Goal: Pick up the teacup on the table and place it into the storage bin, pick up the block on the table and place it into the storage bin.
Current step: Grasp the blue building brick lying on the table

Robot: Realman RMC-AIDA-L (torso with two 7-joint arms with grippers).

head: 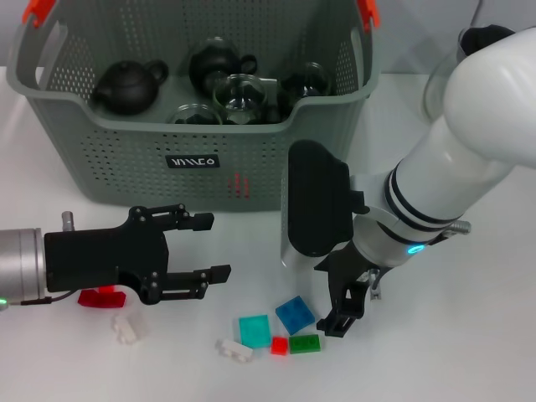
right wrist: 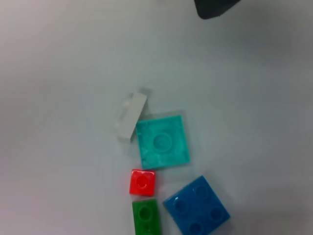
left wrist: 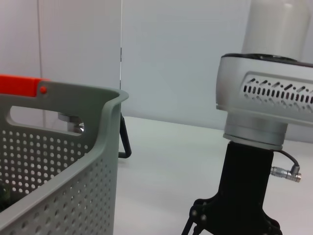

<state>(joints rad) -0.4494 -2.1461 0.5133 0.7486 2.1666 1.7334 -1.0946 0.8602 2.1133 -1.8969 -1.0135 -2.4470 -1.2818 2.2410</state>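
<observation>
While white lettering on the storage bin [head: 126, 172] stays unreadable, both pincers — left [head: 203, 247], right [head: 347, 311] — gape empty.

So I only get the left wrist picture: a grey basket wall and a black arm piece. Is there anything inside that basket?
Observer: Yes. The head camera shows dark teapots and glass cups in the basket.
Operator: And what is on the table?
Observer: Small toy blocks in front of the basket: a blue block, a teal block, a green block, a small red block and a white block, close together.
Operator: Where are the robot's hands?
Observer: The left gripper is open and empty in front of the basket; the right gripper is right by the blue block.
</observation>
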